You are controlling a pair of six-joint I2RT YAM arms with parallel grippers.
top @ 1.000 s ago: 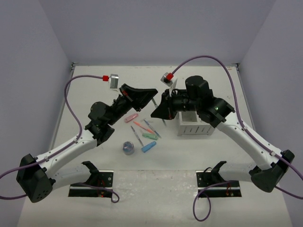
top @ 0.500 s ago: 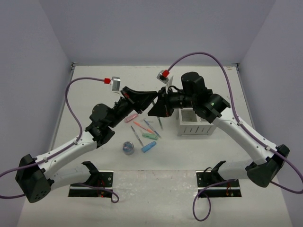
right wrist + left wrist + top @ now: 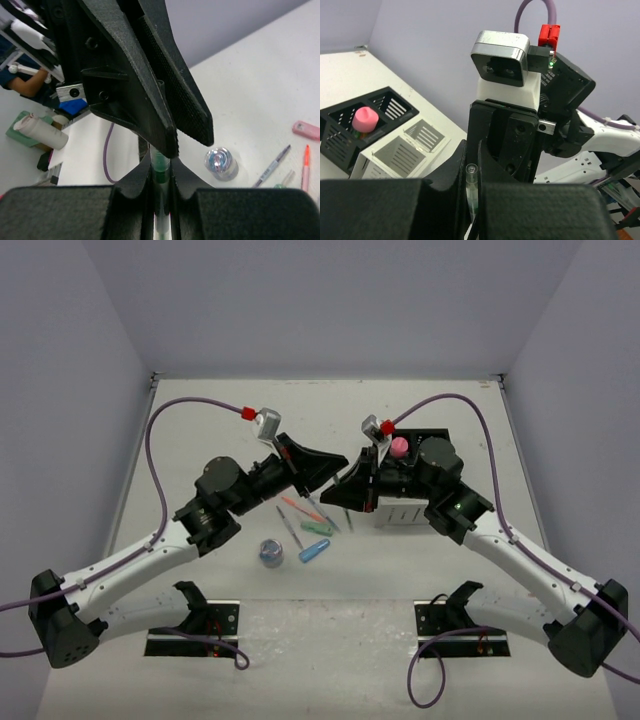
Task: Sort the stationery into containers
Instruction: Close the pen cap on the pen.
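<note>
two grippers are on one pen now. the left gripper (image 3: 472, 205) and the right gripper (image 3: 160, 200) were already close together a second ago. they have shifted a little and now meet tip to tip above the middle of the surface (image 3: 200, 420). each is clamped on one end of the clear, green-banded pen (image 3: 159, 172). the pen is in the air between them, clear of both boxes.

the right arm has also moved off the far right, so the black box (image 3: 440, 432) shows, with a pink-topped item (image 3: 398, 446) standing in it. the white box (image 3: 395, 157) sits just in front of it.

we read this as a handover half done, since neither gripper has let go. still loose on the surface are the roll (image 3: 271, 552), blue piece (image 3: 314, 551), mint piece (image 3: 318, 528) and orange pen (image 3: 295, 506). we'd say most of the sorting is still ahead.
</note>
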